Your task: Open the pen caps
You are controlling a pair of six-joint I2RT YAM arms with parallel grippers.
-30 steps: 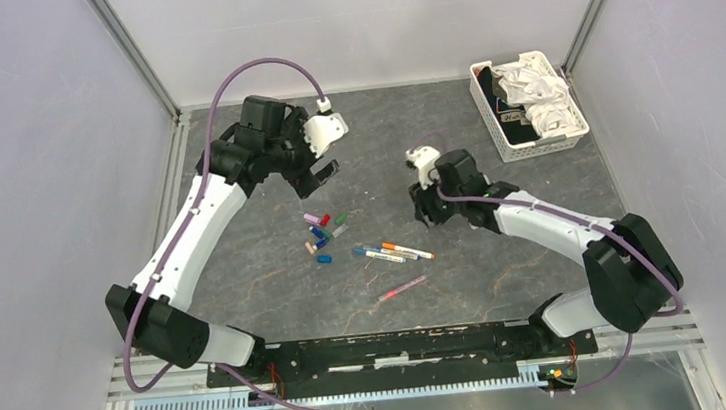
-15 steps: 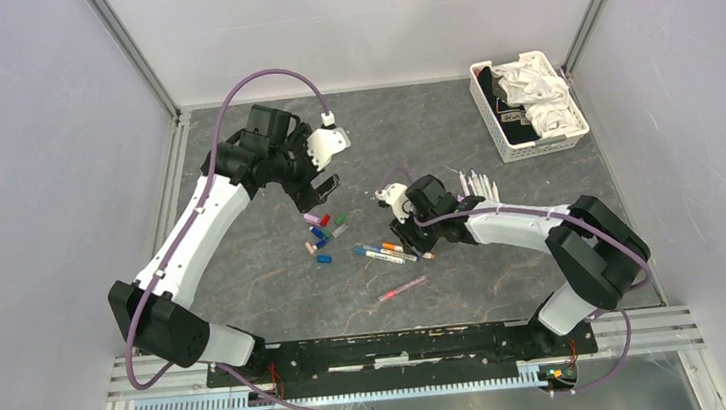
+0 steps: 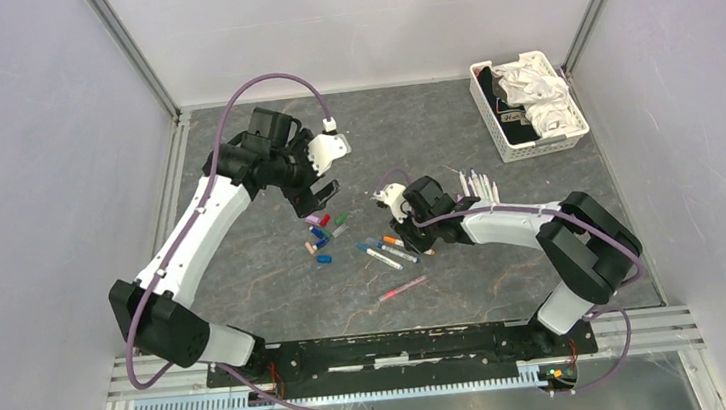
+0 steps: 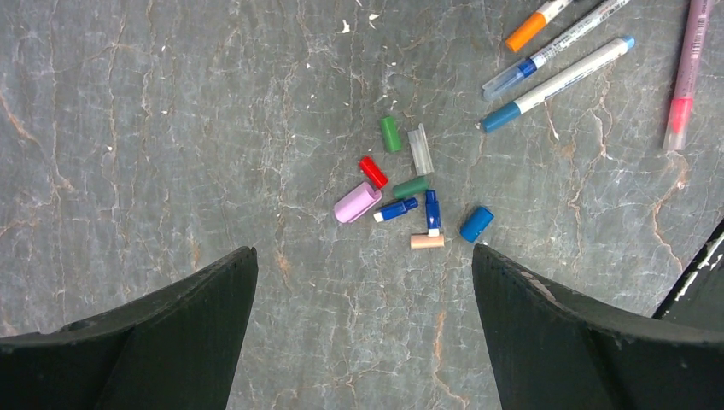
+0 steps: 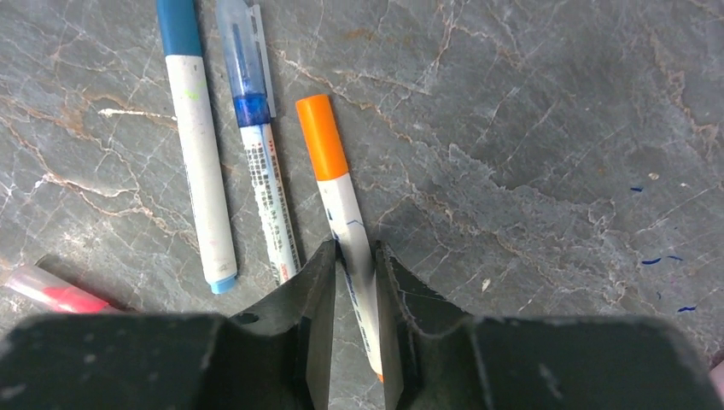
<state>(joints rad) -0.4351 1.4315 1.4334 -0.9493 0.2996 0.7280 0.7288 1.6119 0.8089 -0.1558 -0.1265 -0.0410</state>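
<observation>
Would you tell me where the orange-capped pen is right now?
In the right wrist view the orange-capped pen sits centre frame, gripped between the jaws of the right gripper, just right of the clear-capped blue pen.

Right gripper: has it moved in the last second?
Yes. The right gripper moved leftward and toward the near edge, away from the white basket, onto the orange-capped pen.

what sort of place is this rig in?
Likely a lab robot test cell: blank white panels on aluminium framing box in a table, two arms bolted to its near rail, staged props like loose pen caps, right gripper on an orange-capped pen.
</observation>
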